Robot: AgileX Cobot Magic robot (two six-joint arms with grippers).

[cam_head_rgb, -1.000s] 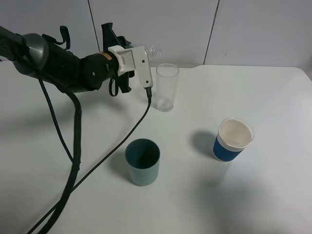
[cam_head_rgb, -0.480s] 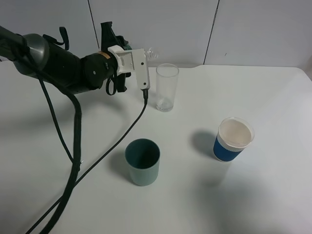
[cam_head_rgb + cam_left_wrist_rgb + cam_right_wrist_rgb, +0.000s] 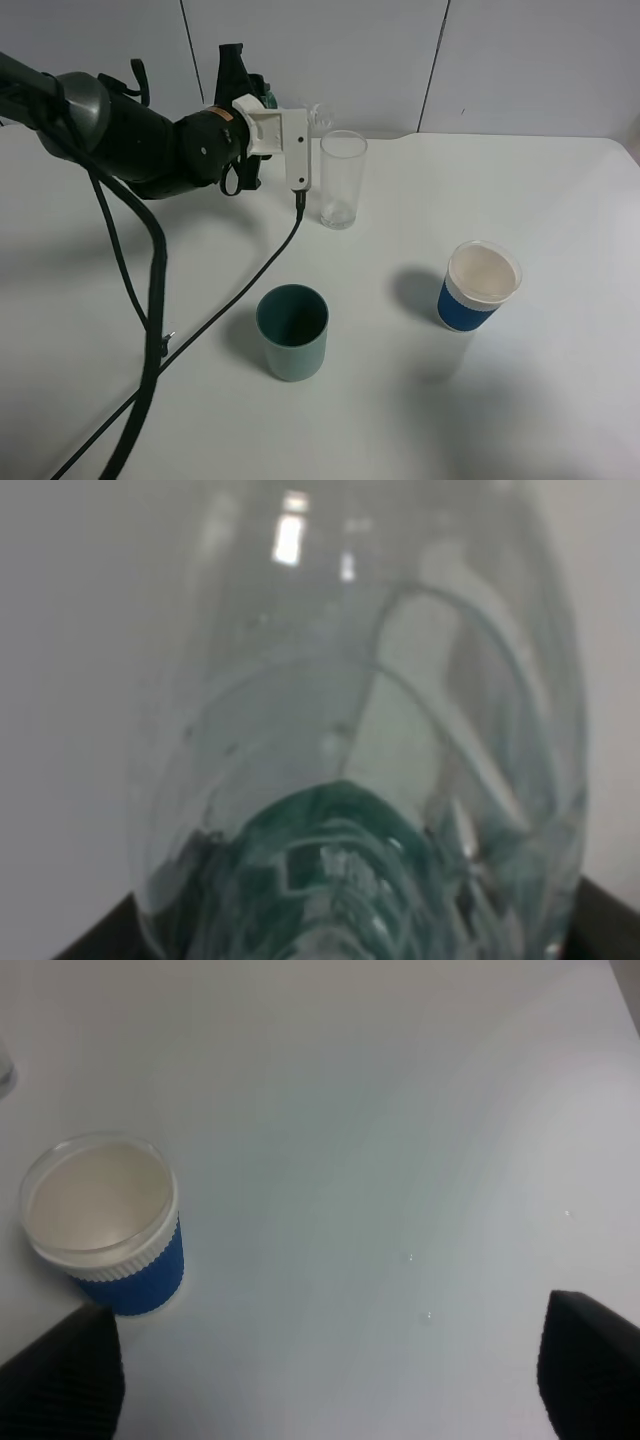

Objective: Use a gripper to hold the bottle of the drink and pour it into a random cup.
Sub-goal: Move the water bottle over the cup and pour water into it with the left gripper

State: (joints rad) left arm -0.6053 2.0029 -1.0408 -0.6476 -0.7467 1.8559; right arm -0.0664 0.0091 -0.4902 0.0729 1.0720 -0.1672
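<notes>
Far left: my left arm [image 3: 150,150] and the bottle [image 3: 360,730] it grips crowd the tall glass [image 3: 343,180] from its left side. The cable [image 3: 235,295] trails from there to the near edge, passing just left of the teal cup [image 3: 292,332].

Open lane between teal cup and blue cup [image 3: 480,285].

Table [image 3: 570,190] right of the glass: free.

Right gripper [image 3: 325,1375], fingers spread, hangs over bare table beside the blue cup.
</notes>
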